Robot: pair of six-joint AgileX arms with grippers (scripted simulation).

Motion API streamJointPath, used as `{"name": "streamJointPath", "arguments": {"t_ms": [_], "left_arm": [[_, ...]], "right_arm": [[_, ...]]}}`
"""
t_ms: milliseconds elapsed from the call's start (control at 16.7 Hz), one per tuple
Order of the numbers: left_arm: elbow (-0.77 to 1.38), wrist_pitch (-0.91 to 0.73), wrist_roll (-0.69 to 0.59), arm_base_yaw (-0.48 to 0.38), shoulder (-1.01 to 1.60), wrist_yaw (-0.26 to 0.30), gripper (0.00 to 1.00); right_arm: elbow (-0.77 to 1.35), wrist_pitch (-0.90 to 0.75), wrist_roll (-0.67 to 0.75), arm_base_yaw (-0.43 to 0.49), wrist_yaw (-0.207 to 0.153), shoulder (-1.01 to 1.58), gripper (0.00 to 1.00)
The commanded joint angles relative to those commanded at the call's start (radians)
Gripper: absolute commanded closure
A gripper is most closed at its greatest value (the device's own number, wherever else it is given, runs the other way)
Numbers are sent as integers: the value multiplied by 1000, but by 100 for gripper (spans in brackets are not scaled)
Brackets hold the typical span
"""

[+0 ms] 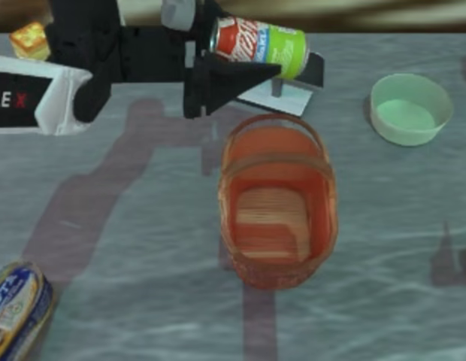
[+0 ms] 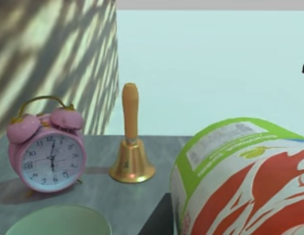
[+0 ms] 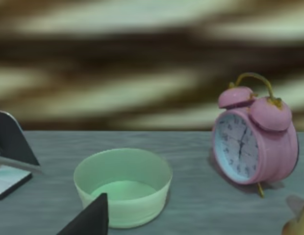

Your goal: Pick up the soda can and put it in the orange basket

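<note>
The soda can lies on its side in the air near the top edge of the top view, its silver end toward the left and its lime-green end toward the right. The left gripper is clenched on it: one dark finger runs along the can's near side and the arm's black body reaches in from the left. In the left wrist view the can fills the near corner, red and white print below a green band.

The orange basket stands on the table below and slightly right of the can, upright, its handle arched across the opening and its pale slatted bottom bare. The can is not over the opening but beyond the basket's far rim.

A mint-green bowl sits to the right of the basket, well apart from it. A blue-and-yellow packet lies at the lower left corner. The wrist views show a pink alarm clock and a brass bell standing beside each other. For the right gripper, only a dark tip shows near the bowl, so I cannot tell whether it is released or clenched.
</note>
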Motion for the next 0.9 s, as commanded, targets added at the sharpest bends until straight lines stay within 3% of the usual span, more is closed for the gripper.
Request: {"name": "streamJointPath", "arguments": {"t_ms": [240,660,900], "left_arm": [[-6,39,2,6,41,3,100],[-79,330,-3,24,243,3,100],[-86,347,-4,26,257,2,100]], "right_arm": [[0,0,0,0,0,0,0],[0,0,0,0,0,0,0],[0,0,0,0,0,0,0]]}}
